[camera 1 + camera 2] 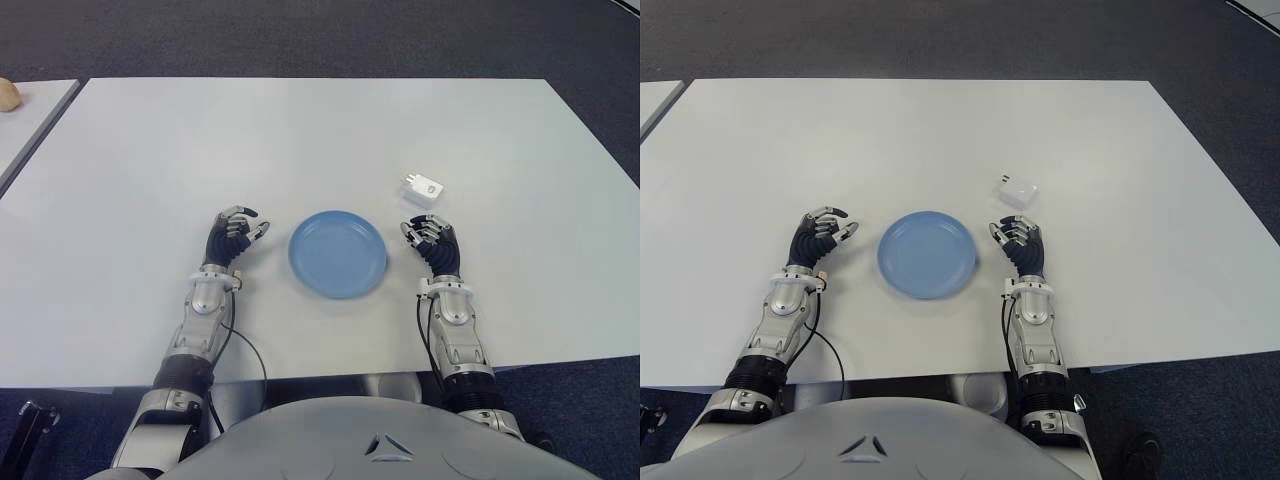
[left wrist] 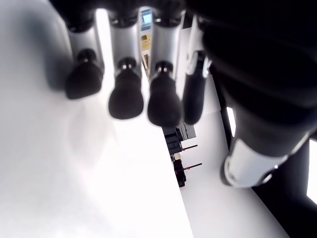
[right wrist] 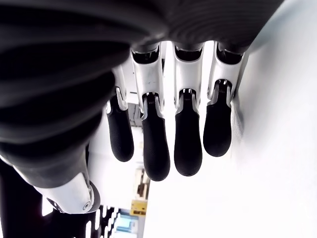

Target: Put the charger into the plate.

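Note:
A small white charger [image 1: 422,189] lies on the white table [image 1: 300,140], just beyond and slightly right of the round blue plate [image 1: 338,253]. The plate holds nothing. My right hand [image 1: 432,242] is at the plate's right edge, a short way nearer than the charger, with relaxed fingers [image 3: 188,144] holding nothing. My left hand [image 1: 236,234] shows to the left of the plate, its fingers [image 2: 126,94] loosely curled over bare table and empty.
A second table [image 1: 30,115] stands at the far left with a small tan object [image 1: 8,95] on it. Dark carpet [image 1: 320,35] surrounds the tables. The table's near edge runs just under my forearms.

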Motion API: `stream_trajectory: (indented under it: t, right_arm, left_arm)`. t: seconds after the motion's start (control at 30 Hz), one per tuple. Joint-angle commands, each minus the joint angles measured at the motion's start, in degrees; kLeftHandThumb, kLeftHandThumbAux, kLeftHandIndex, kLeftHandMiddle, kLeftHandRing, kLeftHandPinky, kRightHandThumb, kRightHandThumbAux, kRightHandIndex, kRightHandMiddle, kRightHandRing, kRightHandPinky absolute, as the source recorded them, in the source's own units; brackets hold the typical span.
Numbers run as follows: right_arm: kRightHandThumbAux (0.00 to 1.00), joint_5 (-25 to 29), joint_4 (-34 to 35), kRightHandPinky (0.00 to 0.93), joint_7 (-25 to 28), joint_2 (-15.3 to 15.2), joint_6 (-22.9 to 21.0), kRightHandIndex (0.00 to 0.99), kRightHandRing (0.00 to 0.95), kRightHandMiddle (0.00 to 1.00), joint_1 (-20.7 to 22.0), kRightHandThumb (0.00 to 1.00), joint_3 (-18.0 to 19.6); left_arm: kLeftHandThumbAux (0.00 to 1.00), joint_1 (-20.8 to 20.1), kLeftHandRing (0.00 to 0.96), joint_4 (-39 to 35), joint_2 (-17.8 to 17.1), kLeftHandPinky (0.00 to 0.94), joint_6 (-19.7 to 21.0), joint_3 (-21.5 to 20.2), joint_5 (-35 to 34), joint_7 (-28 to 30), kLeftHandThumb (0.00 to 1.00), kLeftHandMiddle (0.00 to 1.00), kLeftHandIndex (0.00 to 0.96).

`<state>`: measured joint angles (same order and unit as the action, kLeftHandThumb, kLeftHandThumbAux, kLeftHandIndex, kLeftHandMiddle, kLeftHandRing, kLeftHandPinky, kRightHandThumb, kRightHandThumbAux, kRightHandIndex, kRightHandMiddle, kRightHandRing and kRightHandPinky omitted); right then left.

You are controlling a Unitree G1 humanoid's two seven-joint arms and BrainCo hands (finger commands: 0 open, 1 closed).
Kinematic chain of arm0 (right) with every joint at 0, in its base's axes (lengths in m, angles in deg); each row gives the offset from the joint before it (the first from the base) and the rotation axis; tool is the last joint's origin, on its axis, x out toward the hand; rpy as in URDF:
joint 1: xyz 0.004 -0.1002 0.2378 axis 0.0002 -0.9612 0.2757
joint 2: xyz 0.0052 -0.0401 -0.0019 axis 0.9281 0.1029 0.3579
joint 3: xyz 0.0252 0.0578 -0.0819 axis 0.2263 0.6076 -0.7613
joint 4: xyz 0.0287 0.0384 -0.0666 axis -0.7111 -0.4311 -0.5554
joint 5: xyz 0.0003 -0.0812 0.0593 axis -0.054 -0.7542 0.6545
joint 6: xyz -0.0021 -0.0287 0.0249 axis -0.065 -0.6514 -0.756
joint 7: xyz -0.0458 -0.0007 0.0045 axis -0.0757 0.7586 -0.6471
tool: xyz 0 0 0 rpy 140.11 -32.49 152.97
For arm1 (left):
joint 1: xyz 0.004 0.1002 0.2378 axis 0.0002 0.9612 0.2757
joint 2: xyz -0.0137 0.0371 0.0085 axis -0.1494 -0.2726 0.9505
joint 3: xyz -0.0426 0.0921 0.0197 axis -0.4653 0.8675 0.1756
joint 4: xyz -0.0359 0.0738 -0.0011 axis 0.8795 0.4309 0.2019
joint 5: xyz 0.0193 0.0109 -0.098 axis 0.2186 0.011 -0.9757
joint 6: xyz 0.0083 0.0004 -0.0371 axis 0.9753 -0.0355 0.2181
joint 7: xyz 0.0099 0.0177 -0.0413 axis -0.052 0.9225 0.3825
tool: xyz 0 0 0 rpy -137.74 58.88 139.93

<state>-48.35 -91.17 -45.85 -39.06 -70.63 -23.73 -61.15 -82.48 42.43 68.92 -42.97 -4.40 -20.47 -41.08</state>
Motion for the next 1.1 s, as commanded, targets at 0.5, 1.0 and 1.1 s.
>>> stream_trajectory:
  t: [0.5,1.0,1.1]
  right_arm:
    - [0.73,0.0,-0.7,0.569,-0.2,-0.4,0.4,0.427,0.581,0.57,-0.3,0.703,0.0]
    - [0.728,-4.9,2.6,0.452,-1.6,-4.4,1.6,0.415,0.479,0.48,4.8,0.703,-0.6]
    - [0.705,-7.8,1.0,0.363,-3.3,-6.2,3.3,0.354,0.367,0.362,6.1,0.688,-1.0]
  left_arm:
    - [0.717,0.8,0.791,0.7,0.5,0.805,0.5,0.5,0.7,0.1,0.705,0.794,0.438]
    - [0.716,0.8,0.8,0.1,0.7,0.814,1.1,0.6,0.9,0.0,0.708,0.8,0.438]
    - [0.716,0.8,0.801,0.1,0.8,0.814,1.1,0.6,1.1,-0.1,0.708,0.801,0.439]
